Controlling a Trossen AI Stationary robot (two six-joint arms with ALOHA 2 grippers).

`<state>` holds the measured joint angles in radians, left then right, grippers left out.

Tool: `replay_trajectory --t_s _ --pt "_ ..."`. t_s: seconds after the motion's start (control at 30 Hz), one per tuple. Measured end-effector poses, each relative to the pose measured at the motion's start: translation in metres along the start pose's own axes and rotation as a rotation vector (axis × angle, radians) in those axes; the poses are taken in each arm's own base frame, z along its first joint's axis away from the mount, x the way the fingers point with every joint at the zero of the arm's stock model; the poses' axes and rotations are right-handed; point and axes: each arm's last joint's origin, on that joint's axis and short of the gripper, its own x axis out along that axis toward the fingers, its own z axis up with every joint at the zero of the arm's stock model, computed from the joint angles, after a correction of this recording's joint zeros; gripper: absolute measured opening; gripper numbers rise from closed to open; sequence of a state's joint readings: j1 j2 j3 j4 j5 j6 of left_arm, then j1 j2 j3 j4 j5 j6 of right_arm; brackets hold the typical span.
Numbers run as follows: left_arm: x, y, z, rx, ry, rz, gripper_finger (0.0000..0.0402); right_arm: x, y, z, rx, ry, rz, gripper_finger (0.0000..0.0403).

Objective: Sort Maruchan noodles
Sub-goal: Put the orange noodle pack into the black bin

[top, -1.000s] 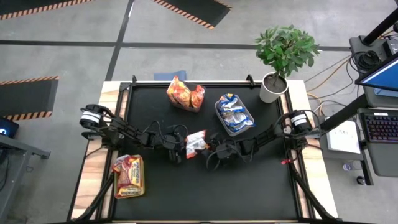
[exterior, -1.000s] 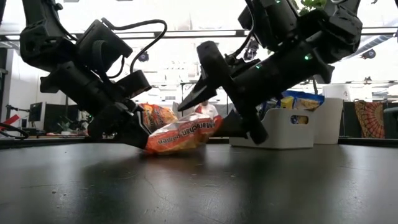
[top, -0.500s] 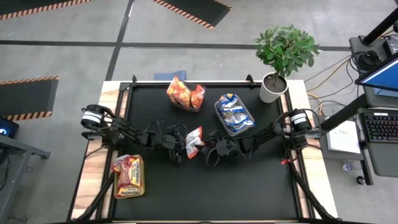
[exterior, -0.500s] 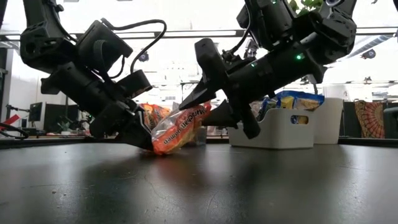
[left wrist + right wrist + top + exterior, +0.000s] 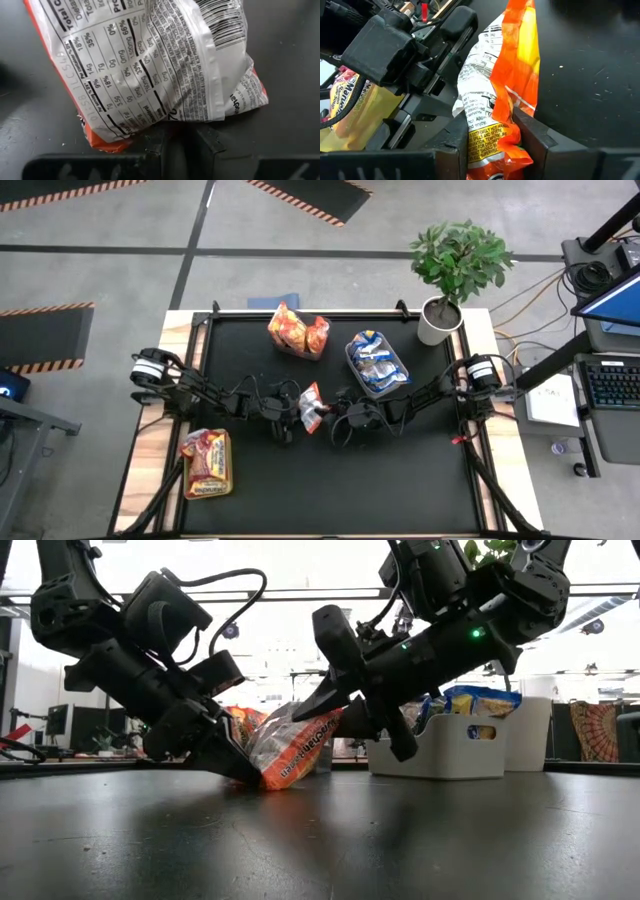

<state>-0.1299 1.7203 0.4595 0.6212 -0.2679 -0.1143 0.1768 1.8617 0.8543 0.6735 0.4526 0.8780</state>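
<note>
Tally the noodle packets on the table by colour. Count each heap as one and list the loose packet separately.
Orange heap: 1
Blue-and-yellow heap: 1
Red-and-pink heap: 1
Loose orange packet, between left gripper and right gripper: 1
Total: 4

Overhead view straight down, low view level across the table (image 5: 320, 840), two close wrist views, all sharing the orange packet (image 5: 310, 406).

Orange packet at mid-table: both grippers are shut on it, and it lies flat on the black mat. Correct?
Not quite. Only the right gripper is shut on the orange packet, and it is not lying flat. The low view shows it tilted up, with only its lower edge on the black mat.
</note>
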Motion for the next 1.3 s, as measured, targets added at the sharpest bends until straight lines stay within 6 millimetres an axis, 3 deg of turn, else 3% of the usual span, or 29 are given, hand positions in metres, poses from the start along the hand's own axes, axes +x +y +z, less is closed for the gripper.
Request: replay_trajectory --t_s 0.93,1.3 --pt "-0.030 0.006 0.016 0.011 0.029 -0.008 0.0047 -0.001 0.002 0.002 -0.002 0.003 0.017 0.0092" --pt "-0.050 0.012 0.011 0.051 0.183 0.005 0.0064 -0.001 0.003 0.003 -0.005 -0.007 0.020 0.0092"
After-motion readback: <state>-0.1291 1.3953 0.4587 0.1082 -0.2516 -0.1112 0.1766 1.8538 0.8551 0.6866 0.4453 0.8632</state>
